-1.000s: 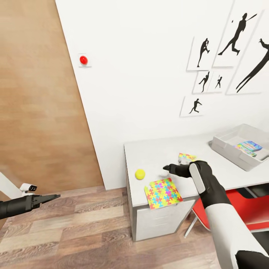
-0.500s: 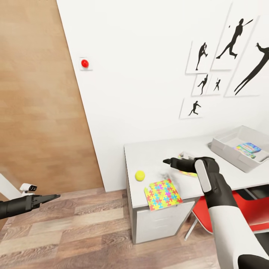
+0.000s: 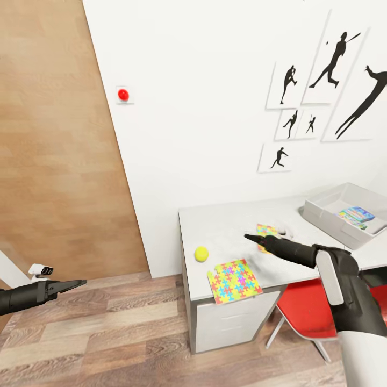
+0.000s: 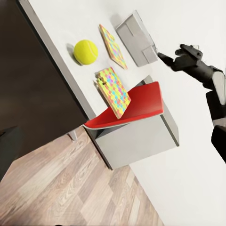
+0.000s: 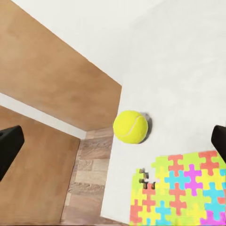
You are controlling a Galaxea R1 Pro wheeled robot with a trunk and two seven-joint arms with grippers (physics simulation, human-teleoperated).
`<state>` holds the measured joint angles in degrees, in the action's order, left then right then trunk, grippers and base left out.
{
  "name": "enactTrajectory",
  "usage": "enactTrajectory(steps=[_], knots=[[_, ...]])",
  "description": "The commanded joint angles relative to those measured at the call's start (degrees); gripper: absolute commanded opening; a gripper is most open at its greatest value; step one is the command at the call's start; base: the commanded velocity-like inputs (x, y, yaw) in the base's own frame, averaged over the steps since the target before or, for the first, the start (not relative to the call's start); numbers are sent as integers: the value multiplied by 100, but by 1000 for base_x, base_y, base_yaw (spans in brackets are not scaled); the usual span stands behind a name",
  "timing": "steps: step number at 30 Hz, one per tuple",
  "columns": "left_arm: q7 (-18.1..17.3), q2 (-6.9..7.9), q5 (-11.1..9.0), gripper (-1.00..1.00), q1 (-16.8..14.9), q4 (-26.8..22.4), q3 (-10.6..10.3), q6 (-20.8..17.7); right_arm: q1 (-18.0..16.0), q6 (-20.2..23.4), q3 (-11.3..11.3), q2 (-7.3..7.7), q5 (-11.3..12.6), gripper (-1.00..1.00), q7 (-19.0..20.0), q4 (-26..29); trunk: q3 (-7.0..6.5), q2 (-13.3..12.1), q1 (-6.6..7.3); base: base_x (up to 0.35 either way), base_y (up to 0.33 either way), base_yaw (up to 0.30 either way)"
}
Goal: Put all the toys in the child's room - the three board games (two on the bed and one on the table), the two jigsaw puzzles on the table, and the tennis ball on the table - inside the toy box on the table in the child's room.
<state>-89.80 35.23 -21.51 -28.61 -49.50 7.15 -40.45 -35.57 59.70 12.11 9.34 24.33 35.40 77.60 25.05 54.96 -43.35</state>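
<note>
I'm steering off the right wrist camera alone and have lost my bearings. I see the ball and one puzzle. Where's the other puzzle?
Observer: The second puzzle lies on the table just beyond your right pincer, nearer the wall than the ball.
Operator: And the tray?
Observer: The tray sits toward the table's right end, with game boxes inside.
Operator: Is the left arm in the way?
Observer: No, the left pincer hangs over the floor, off the table's left end.
</note>
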Motion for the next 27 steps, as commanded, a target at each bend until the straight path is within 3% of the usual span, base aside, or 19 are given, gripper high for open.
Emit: enactTrajectory(steps=[1, 2, 9, 13, 20, 27], knots=[[-20, 1, -1, 100, -4, -1, -3, -60, 126, 30, 106, 28, 1, 100, 279, 47, 1, 4, -1, 0, 0, 0], [-20, 1, 0, 100, -4, 0, -3, -60, 356, 30, 321, 68, 33, 100, 685, 106, -3, 4, -1, 0, 0, 0], [-20, -2, 5, 100, -4, 0, -3, -64, 1192, -146, 1327, 86, 69, 100, 2081, 242, -24, 4, -1, 0, 0, 0], [-20, -6, 6, 100, -4, 1, -3, -63, 1473, -452, 1488, 64, 37, 100, 2481, 312, -27, 4, -1, 37, 17, 0], [-20, -38, 15, 100, -4, 1, -10, -60, 1952, -747, 1579, 60, 79, 100, 2926, 328, -28, 4, -1, 53, 5, 0], [-20, -64, 23, 100, -4, -4, -22, -65, 2057, -878, 1582, 45, 86, 100, 3148, 300, -28, 4, -1, 7, -190, 0]])
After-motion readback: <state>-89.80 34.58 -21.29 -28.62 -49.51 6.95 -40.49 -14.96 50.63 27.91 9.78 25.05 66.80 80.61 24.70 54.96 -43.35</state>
